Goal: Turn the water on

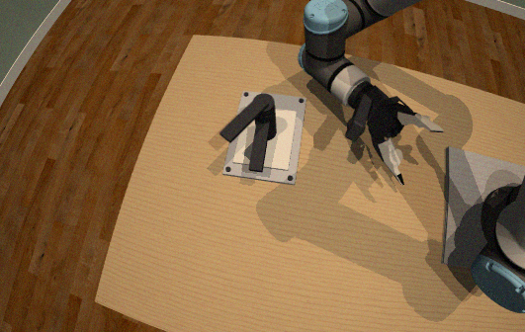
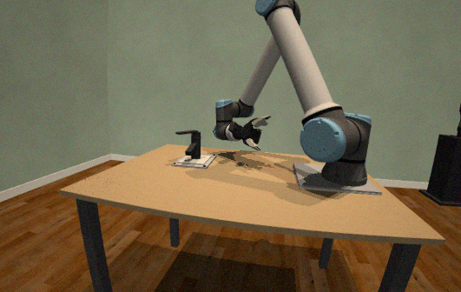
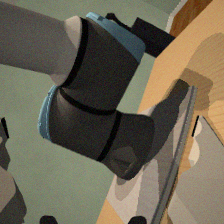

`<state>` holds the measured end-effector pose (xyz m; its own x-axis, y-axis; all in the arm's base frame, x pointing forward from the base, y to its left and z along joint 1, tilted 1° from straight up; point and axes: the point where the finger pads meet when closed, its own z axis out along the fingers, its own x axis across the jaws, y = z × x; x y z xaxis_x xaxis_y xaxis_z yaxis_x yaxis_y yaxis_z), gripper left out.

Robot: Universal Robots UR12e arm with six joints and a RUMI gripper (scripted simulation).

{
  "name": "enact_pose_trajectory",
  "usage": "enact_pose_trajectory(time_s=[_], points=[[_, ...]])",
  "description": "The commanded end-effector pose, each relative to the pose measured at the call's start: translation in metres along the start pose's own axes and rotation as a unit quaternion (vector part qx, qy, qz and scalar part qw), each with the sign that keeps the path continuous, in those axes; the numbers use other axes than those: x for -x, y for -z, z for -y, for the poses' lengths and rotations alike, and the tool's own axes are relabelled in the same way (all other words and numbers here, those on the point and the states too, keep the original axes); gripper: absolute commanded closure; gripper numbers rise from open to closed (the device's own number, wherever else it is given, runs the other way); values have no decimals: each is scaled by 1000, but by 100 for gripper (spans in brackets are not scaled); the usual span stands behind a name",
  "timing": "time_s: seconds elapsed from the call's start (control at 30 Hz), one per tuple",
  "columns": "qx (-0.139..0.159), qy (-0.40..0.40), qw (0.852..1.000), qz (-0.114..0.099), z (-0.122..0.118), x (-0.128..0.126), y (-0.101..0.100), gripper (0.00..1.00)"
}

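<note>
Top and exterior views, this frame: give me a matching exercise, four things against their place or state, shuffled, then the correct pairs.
Things:
1. tap lever
2. gripper
3. tap mounting plate
4. arm base plate

Places or states:
A. flat on the table under the tap, a screw at each corner
B. open, in the air beside the tap
C. at the table's edge, under the arm's foot
D. roughly level, not raised

Pairs: 1-D, 2-B, 3-A, 4-C

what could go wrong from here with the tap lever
The gripper hangs open above the table, apart from the tap and pointing away from it, so it must reorient and could knock the tap body. The lever is a thin, roughly level bar; wide-spread fingers may slip off it, or stop short of fully up.
</note>
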<state>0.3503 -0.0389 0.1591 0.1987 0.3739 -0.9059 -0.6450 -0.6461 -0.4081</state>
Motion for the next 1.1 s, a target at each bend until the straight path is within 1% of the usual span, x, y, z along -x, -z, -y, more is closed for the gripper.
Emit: enact_pose_trajectory(time_s=[0.0, 0.57, 0.7, 0.77, 0.83, 0.9, 0.93, 1.0, 1.03, 1.07], points=[[0, 0, 1000, 0, 0, 0, 0, 0], [0, 0, 1000, 0, 0, 0, 0, 0], [3, -1, 1000, -7, 3, 0, 3, 0], [6, -1, 1000, -19, 6, 0, 7, 0], [12, -3, 999, -37, 13, 0, 13, 0], [21, -4, 998, -62, 23, 0, 23, 0], [27, -5, 996, -80, 29, 0, 29, 0], [41, -9, 992, -122, 44, -2, 44, 0], [45, -11, 990, -135, 48, -2, 49, 0], [45, -11, 990, -135, 48, -2, 49, 0]])
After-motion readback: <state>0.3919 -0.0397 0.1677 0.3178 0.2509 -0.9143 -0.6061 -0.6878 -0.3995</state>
